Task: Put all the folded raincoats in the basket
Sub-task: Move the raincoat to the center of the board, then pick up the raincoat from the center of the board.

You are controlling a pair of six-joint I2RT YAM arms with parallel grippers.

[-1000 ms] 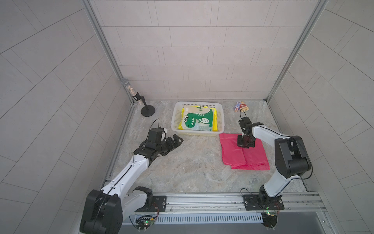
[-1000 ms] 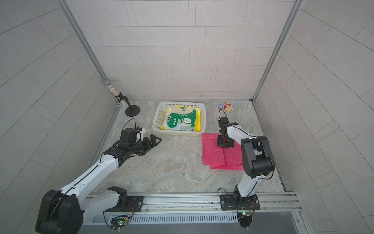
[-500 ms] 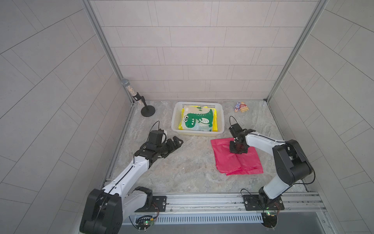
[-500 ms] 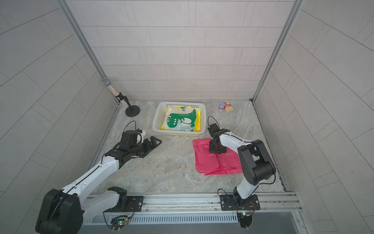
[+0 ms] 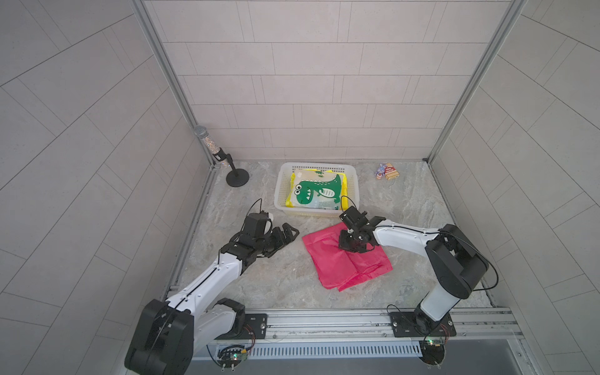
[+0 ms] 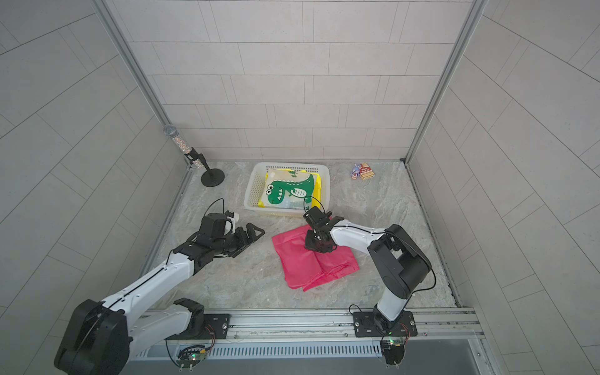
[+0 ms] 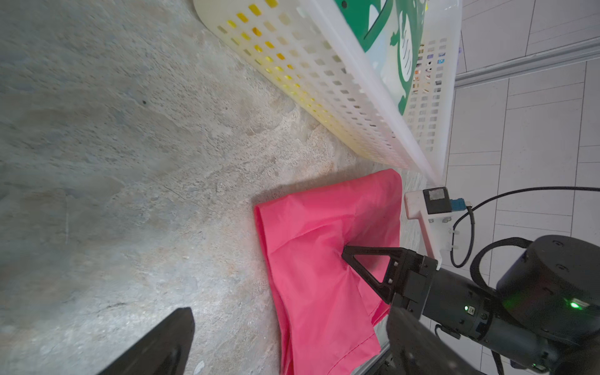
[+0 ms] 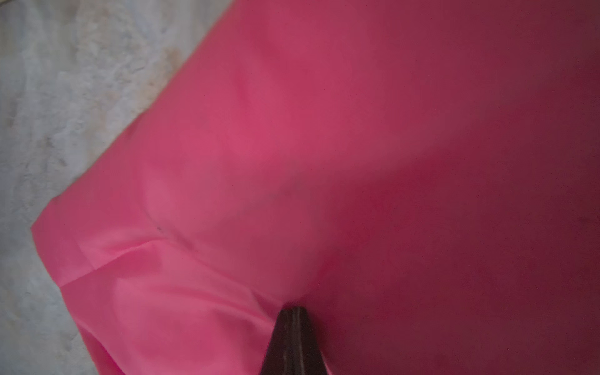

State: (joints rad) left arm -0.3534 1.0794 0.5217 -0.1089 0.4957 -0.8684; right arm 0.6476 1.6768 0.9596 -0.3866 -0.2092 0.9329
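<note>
The left hand [image 5: 287,234] gapes wide, the right hand [image 5: 346,243] closed.

Within the last second the right gripper [image 5: 350,244] has dragged the pink raincoat [image 5: 344,269] sideways toward the middle of the table [image 5: 259,279], and the raincoat now lies turned at an angle, one corner closer to the basket [image 5: 310,212].

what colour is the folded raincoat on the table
Plain bright pink raincoat, clearest in the left wrist view.
</note>
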